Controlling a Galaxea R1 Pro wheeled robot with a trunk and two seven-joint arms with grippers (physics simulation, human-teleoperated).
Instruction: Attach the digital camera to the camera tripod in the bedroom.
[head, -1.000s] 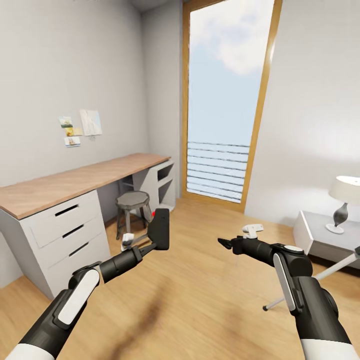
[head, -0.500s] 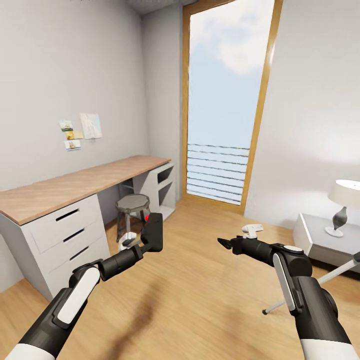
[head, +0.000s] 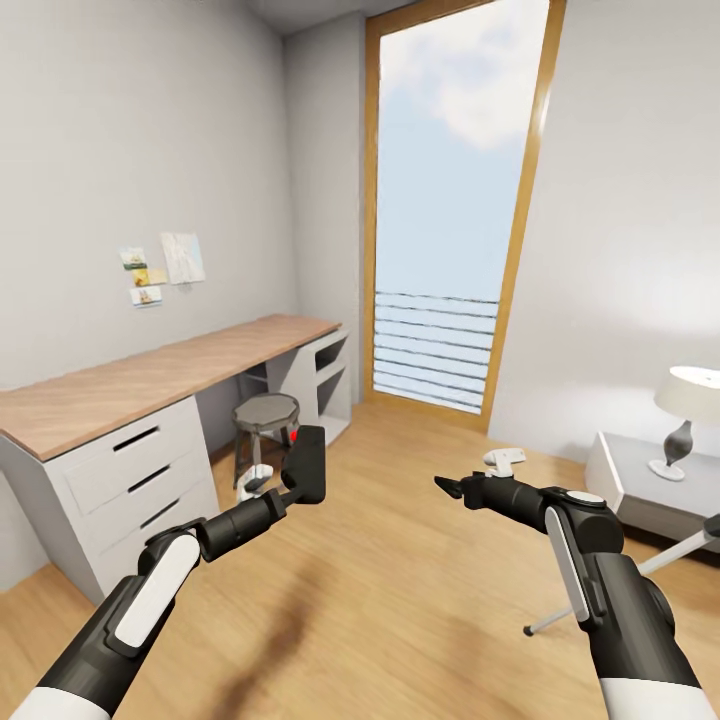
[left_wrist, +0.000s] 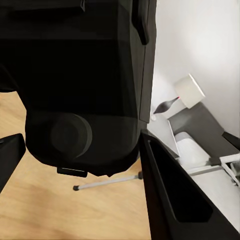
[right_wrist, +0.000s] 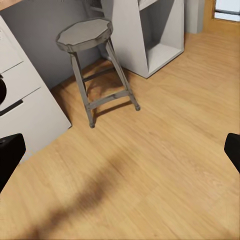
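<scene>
the left gripper (head: 298, 482) is holding the boxy black digital camera (head: 308, 464) between its fingers over the light wood floor (head: 400, 600), lower and farther left in the head view than a second ago, while the right gripper (head: 446, 486) is hovering unchanged, fingers spread wide and empty. a thin silver-white leg of the camera tripod (head: 640, 565) is slanting past the right arm. farther off, the round grey stool (head: 264, 410) is standing by the wood-topped desk (head: 150, 375), and the whole view is sitting slightly lower.

My head camera looks down over both arms toward the window (head: 450, 220). The left wrist camera sits tight behind the digital camera (left_wrist: 80, 75). My right wrist camera and the head view share the stool (right_wrist: 87, 37).
</scene>
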